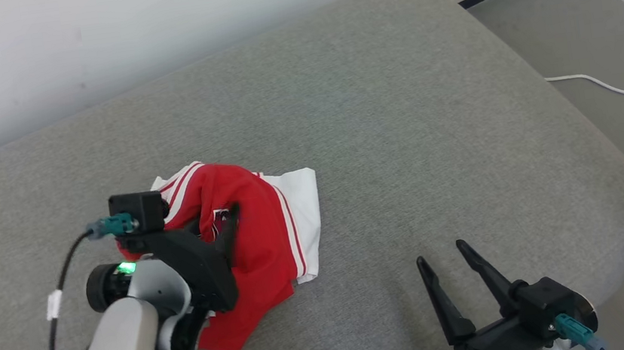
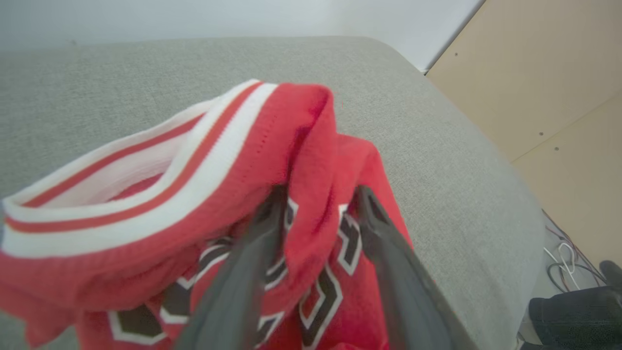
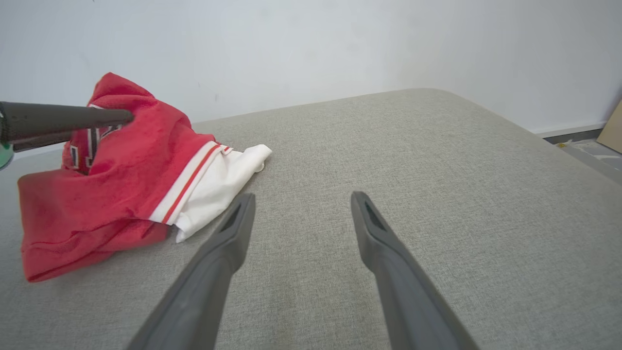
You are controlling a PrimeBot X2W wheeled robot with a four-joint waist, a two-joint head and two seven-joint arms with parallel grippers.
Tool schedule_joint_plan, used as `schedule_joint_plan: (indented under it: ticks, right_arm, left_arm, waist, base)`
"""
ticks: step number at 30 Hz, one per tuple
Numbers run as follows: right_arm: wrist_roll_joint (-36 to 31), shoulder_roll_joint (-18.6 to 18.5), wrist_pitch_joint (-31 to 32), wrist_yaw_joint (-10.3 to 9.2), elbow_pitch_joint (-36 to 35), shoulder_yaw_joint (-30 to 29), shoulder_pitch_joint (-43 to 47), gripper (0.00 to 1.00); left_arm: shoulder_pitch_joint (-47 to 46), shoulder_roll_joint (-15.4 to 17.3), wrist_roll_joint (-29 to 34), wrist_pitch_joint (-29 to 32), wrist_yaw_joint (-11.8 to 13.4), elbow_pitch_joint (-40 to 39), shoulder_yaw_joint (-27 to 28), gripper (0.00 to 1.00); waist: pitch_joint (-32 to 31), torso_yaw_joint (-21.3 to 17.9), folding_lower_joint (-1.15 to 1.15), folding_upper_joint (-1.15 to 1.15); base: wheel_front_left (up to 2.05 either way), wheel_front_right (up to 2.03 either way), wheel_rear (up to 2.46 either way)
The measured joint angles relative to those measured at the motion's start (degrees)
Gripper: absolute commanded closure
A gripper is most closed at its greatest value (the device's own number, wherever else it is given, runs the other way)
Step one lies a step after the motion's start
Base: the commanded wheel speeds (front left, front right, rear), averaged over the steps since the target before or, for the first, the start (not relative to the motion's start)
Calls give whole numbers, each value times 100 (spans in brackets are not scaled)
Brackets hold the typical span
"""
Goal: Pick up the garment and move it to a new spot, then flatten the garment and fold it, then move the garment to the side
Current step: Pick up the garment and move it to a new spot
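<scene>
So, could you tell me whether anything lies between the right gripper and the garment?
Nothing visible does. Only bare grey cushion lies between the right gripper and the garment, on its white-edged side. The jaws are open and clear of the cloth.

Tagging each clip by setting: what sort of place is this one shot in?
Likely a sparse indoor test room rather than a lived-in home: a big grey upholstered cushion against a plain white wall, a bare floor with a loose white cable, and a tan board panel.
</scene>
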Motion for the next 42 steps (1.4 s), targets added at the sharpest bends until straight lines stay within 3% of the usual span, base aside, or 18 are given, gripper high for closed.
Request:
schedule_joint_plan:
  ticks: [11, 18, 22, 32, 42]
  right_arm:
    - [-215, 0, 3, 0, 49, -578, 328, 0]
    - [-516, -1, 103, 1, -224, -1267, 641, 0]
    - [-568, 2, 147, 0, -302, -1419, 649, 0]
    - [-592, 0, 189, 0, -207, -1491, 700, 0]
    - [-593, -38, 188, 0, 43, -1532, 813, 0]
  left_arm:
    - [469, -234, 10, -1556, 120, -169, 135, 0]
    - [1881, 74, 391, -2819, 401, -875, 346, 0]
    - [2488, 236, 558, -2965, 503, -1152, 598, 0]
    - [3701, 165, 1057, -3004, 679, -2002, 1178, 0]
    - [4212, 30, 1325, -3004, 567, -2154, 1549, 0]
  waist:
    - [-322, 543, -1, 0]
    - [-719, 1251, -2, 0]
    - [-871, 1553, -2, -1]
    - [-1230, 1966, -2, -1]
    - [-1404, 2063, -2, -1]
  base:
    - [0, 0, 0]
    - [0, 0, 0]
    - [0, 0, 0]
    - [0, 0, 0]
    - [0, 0, 0]
